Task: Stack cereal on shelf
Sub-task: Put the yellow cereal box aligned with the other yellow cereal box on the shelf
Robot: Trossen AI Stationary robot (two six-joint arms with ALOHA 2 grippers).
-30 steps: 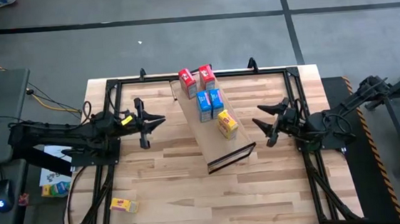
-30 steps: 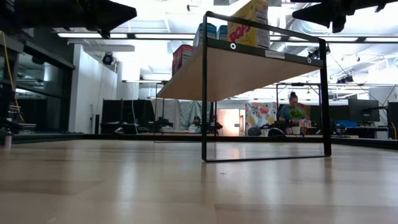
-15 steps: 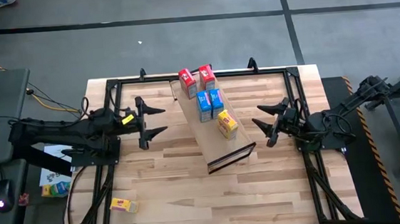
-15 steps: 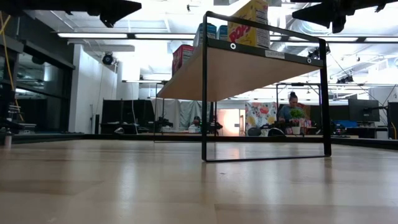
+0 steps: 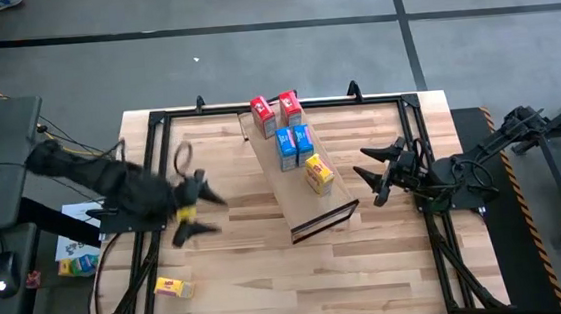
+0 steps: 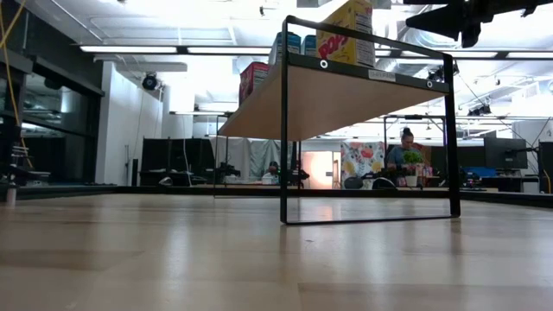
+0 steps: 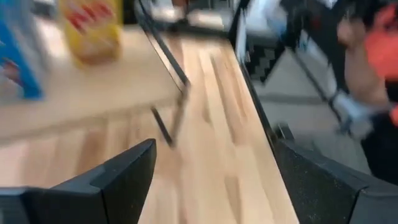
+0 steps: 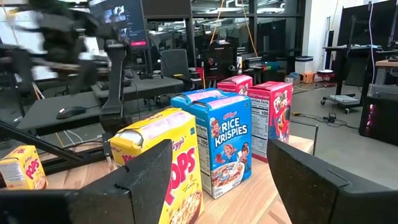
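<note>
The shelf (image 5: 302, 203), a long light-wood panel, stands raised on a thin dark frame (image 6: 285, 130) at mid-table. On it stand two red cereal boxes (image 5: 262, 109) (image 5: 291, 106), two blue ones (image 5: 286, 148) (image 5: 304, 139) and a yellow one (image 5: 319, 174). Another yellow box (image 5: 173, 286) lies on the table at the near left. My left gripper (image 5: 198, 215) hovers open and blurred, left of the shelf. It holds nothing; its fingers (image 7: 124, 177) are above bare table. My right gripper (image 5: 374, 174) waits open and empty right of the shelf, facing the boxes (image 8: 221, 146).
A dark metal frame (image 5: 157, 122) runs round the tabletop edges. Bare wood lies near and left of the shelf (image 6: 259, 259). A person (image 6: 406, 155) sits in the room behind. Another person's arm (image 7: 373, 50) shows beyond the table's near edge.
My left gripper has opened, then swung quickly toward the table's near edge, turning as it went; it has left the low view. The boxes, the shelf and my right gripper have kept still.
</note>
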